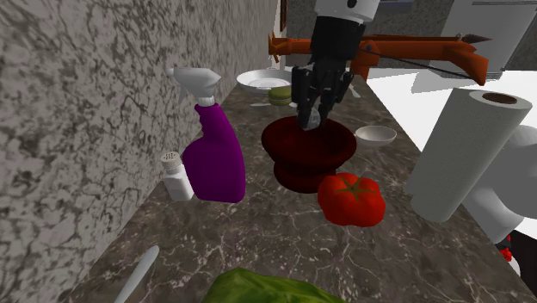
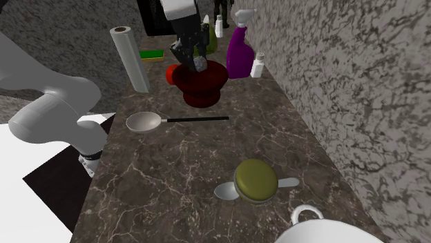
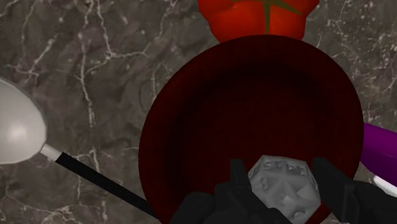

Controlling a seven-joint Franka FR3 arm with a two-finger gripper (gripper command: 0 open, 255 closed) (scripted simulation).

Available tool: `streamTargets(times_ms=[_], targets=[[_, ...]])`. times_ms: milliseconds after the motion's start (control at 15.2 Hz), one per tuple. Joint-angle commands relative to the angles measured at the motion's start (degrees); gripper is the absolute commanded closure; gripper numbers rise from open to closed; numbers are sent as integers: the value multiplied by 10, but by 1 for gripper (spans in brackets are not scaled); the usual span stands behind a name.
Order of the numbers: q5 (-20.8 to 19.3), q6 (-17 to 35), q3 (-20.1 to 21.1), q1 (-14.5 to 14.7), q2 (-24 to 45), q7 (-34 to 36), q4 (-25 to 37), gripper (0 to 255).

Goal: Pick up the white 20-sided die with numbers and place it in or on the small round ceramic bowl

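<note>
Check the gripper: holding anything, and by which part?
Yes. The gripper clasps the greyish-white die by two opposite sides, over the dark red bowl.

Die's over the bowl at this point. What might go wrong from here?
The gripper clasps the die roughly centred over the dark red bowl. Released off-centre, it may clip the rim and roll onto the counter. Dropped from above the bowl, the faceted die could also bounce out.

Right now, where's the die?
Shoulder view, upper centre: the die is clasped in the gripper just above the dark red bowl, near the tomato.
</note>
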Motion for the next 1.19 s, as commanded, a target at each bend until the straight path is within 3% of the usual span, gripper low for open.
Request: streamTargets(times_ms=[0,396,462,792,1122], targets=[[1,5,1,0,1,-1,-4,255],[1,5,1,0,1,-1,-4,255],[1,5,1,0,1,-1,-4,0],[1,5,1,0,1,-1,-4,0],[-10,-67,-17,-4,-1,3,64,0]])
